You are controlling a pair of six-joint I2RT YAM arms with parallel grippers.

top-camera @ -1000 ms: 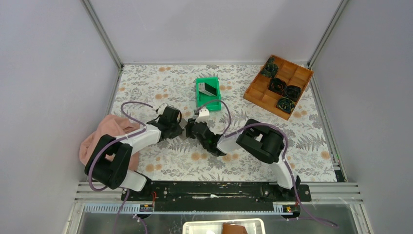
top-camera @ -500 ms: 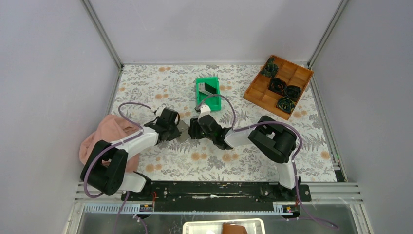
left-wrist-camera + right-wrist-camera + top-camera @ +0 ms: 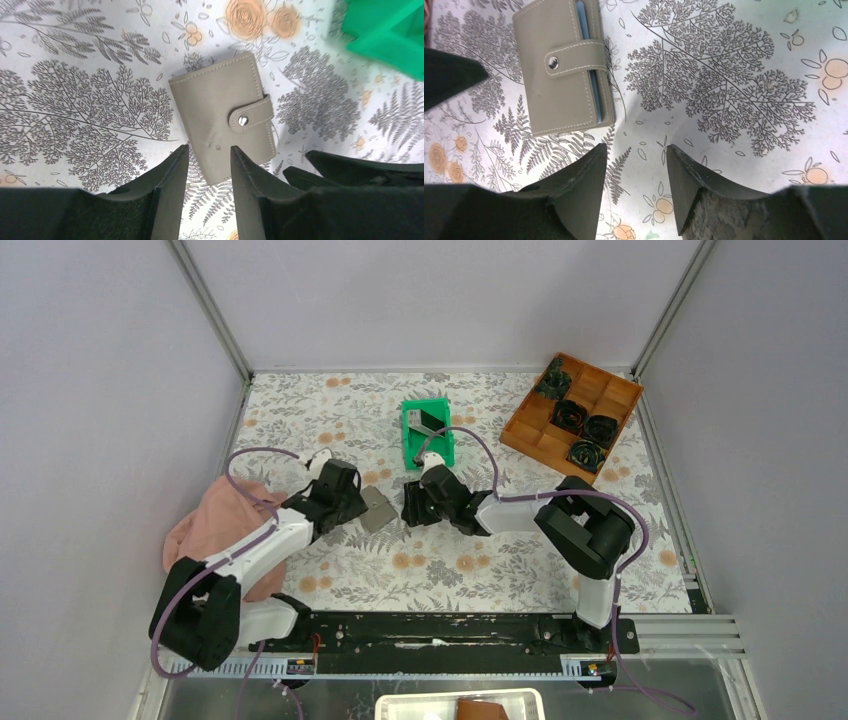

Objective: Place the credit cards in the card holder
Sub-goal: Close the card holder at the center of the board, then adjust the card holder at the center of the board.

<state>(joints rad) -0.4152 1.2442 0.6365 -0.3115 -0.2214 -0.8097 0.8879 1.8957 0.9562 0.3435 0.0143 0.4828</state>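
Card holder (image 3: 378, 508): top view, centre frame, flat on table (image 3: 520, 575), between left gripper (image 3: 353, 505) and right gripper (image 3: 411, 508). Left wrist view: strap (image 3: 250, 115) snapped shut; jaws narrowly parted, empty. Right wrist view: jaws wider apart, empty. Judged light, pliable; grip long edges.

Plain pale grey walls (image 3: 430, 300) enclose a table (image 3: 300, 410) covered in a fern-and-flower print at centre frame; aluminium posts (image 3: 210, 310) rise at the upper corners; the light is even and soft.
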